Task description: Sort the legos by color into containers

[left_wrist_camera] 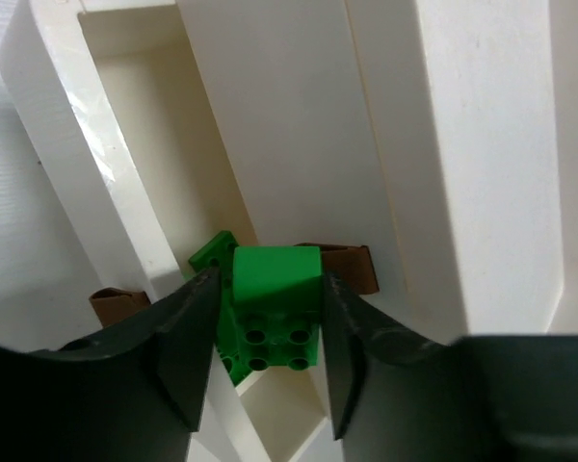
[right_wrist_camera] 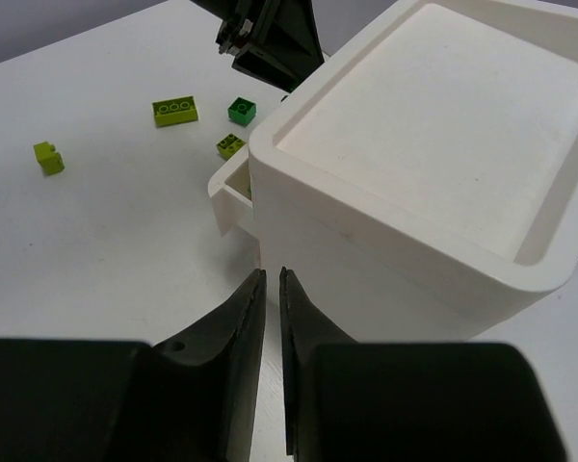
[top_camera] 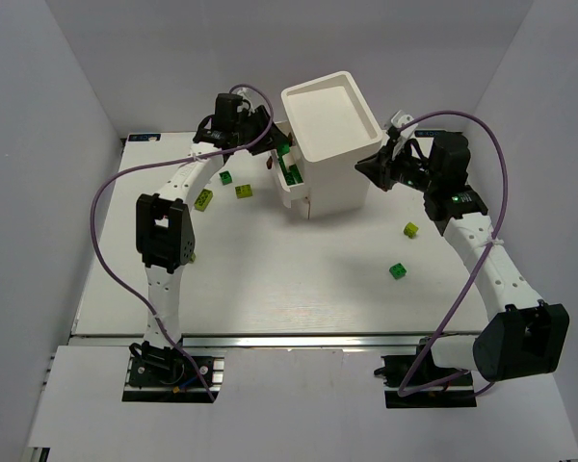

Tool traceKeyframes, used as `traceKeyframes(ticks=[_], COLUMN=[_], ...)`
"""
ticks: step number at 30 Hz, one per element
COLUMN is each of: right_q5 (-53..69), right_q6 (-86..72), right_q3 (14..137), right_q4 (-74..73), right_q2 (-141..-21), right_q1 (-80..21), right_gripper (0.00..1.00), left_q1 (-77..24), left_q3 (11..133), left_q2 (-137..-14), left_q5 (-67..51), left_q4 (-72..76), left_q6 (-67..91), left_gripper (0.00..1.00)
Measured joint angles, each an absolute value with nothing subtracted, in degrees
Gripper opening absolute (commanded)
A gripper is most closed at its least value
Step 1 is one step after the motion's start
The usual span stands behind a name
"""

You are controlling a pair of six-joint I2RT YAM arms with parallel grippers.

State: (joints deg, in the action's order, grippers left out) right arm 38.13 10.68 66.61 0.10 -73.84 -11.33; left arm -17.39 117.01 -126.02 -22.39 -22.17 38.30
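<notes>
Two green legos (left_wrist_camera: 270, 318) sit in the pulled-out drawer (left_wrist_camera: 125, 192), left pincer (left_wrist_camera: 265, 361) around another green one above them

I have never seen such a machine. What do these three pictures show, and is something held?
Two robot arms stand on a table. One picture looks down from above; the other two come from a camera on each wrist. A white cabinet stands in the middle with drawers pulled out on its left. Small green and yellow-green legos lie scattered on the table. The left gripper has a green brick between its fingers, above an open drawer; whether it grips it is unclear. The right gripper is nearly shut, holding nothing, beside the cabinet.
</notes>
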Motion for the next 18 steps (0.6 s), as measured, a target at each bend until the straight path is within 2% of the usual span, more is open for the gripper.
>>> traceKeyframes(ticks=[2,3,4,8,12,16,17,18], right_q5=[38.3,38.3,38.4,38.9,39.2,39.9,40.2,40.6], right_q6=[10.7,10.7,10.7,10.6,10.5,10.5,10.6,10.7], right_q3=[66.6,66.6,66.6,66.6,66.6,66.6,66.6,66.6], right_q4=[0.1,0.1,0.1,0.1,0.1,0.1,0.1,0.1], right_q2=[-73.8,-73.8,-73.8,-73.8,-73.8,-73.8,-73.8,-73.8], right_q1=[-11.2,-11.2,-11.2,-11.2,-11.2,-11.1,-11.1,-11.1], right_gripper=[0.17,0.17,0.17,0.18,0.17,0.18,0.18,0.19], left_q1=[-17.4,-17.4,-17.4,-17.4,-17.4,-17.4,-17.4,-17.4], left_q3=[117.0,117.0,117.0,117.0,117.1,117.1,117.1,117.1], left_q2=[-126.0,-126.0,-126.0,-126.0,-126.0,-126.0,-126.0,-126.0], left_q5=[-22.2,-21.9,-21.7,-20.8,-20.3,-19.9,-19.9,-19.8], left_q4=[-22.6,-22.7,-22.8,-23.4,-23.6,-23.6,-23.6,-23.6], left_q6=[38.3,38.2,38.3,38.3,38.3,38.2,38.2,38.2], left_gripper=[0.69,0.70,0.78,0.79,0.79,0.75,0.72,0.61])
